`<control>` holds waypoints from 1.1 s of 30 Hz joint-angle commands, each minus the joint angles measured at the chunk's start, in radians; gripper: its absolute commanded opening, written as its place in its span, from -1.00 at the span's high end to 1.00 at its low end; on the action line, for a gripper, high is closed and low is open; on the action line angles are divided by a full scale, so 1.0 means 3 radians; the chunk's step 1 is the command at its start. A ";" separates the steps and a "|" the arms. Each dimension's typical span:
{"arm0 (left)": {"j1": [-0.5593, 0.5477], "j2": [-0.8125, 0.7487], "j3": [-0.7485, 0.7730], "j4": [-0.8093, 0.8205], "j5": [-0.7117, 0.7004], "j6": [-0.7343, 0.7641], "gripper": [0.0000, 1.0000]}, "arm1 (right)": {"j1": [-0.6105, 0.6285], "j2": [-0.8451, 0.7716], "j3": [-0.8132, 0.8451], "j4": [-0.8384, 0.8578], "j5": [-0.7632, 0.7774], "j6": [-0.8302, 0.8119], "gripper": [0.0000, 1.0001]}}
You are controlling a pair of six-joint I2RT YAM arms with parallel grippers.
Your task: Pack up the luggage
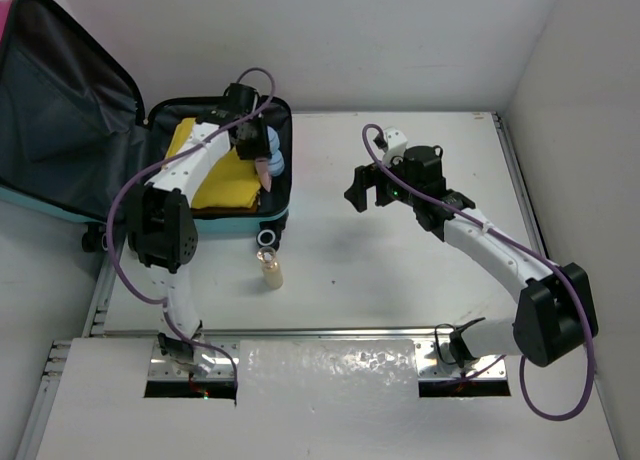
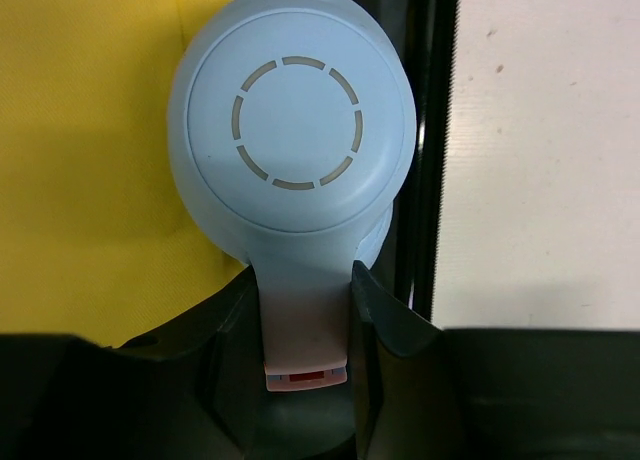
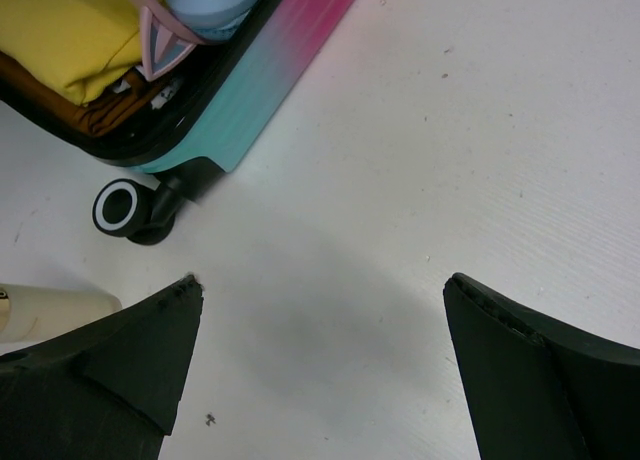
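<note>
Left gripper (image 2: 305, 345), jaws clamped on the pinkish handle of a light-blue round-headed item (image 2: 300, 130), hangs over the right side of the open luggage (image 1: 60, 100). The head sits above a folded yellow cloth (image 2: 90, 160) and close to the black inner rim; whether it touches the cloth cannot be told. The luggage lies at the table's (image 1: 400, 280) left edge. Its grey-lined lid is thrown back to the upper left, and its pink-to-teal base faces the arms with a wheel toward the centre. Right gripper (image 3: 320, 370), jaws spread wide and holding nothing, hovers over bare table well apart from the case.

Progress, as judged: the yellow cloth is packed, with an orange-brown layer (image 3: 110, 110) showing beneath it. The blue item is at the point of being placed but not yet released. 1 small cream bottle (image 1: 270, 271) stands on the table just beside the wheel, unpacked. The lid is open, so it probably remains to be closed.
</note>
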 commanded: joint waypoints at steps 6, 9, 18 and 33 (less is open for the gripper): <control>0.0351 -0.0077 0.0874 0.0114 0.0348 -0.0249 1.00 | 0.0009 -0.0066 0.0018 0.0101 -0.0015 -0.0051 -0.97; 0.0602 -0.0118 0.1032 0.0195 0.0486 -0.0383 1.00 | 0.0009 -0.0076 0.0028 0.0095 -0.0010 -0.0062 -0.97; 0.1343 0.0101 0.1242 0.0778 0.1119 -0.0914 1.00 | 0.0009 0.0010 0.0105 0.0034 0.0031 -0.0113 -0.97; 0.1830 0.0071 0.0777 0.2281 0.1508 -0.2136 1.00 | 0.0004 0.0333 0.0243 0.0024 0.0001 -0.0154 -0.97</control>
